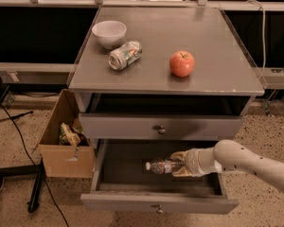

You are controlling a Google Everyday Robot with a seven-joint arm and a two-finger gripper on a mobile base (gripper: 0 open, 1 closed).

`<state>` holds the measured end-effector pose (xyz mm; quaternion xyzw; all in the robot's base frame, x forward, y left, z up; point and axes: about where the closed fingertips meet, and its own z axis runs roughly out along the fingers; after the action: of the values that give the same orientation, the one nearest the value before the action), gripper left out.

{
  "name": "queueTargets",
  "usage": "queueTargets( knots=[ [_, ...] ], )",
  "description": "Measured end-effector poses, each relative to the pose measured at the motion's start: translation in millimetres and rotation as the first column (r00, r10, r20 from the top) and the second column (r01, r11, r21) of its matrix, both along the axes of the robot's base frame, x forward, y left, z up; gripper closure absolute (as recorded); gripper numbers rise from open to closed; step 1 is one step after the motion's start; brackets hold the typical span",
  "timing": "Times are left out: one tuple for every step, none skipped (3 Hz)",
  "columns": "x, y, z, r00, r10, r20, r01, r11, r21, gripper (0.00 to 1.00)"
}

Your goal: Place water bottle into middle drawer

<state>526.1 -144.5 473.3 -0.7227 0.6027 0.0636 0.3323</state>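
The water bottle [159, 166] is a small clear bottle with a white cap pointing left. It lies on its side inside the open middle drawer [128, 162], just above or on the dark floor. My gripper [181, 164] comes in from the right on a white arm and is shut on the bottle's base end. The drawer is pulled out, with a thin grey front strip and a small round knob [159, 209]. The taller-fronted drawer [132, 126] above it is closed.
On the cabinet top [217, 46] sit a white bowl [109, 32], a silver-and-green can [125, 55] on its side and a red apple [182, 63]. An open cardboard box [66, 141] stands on the floor to the left, beside a black stand and cables.
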Motion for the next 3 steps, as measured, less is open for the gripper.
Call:
queueTargets(
  knots=[
    [0.0, 0.0, 0.0, 1.0, 0.0, 0.0, 0.0, 1.0, 0.0, 1.0],
    [4.9, 2.2, -15.6, 0.9999, 0.003, -0.011, -0.003, 1.0, 0.002, 1.0],
    [15.1, 8.6, -36.1, 0.9996, 0.012, -0.026, -0.012, 1.0, 0.011, 1.0]
  ],
)
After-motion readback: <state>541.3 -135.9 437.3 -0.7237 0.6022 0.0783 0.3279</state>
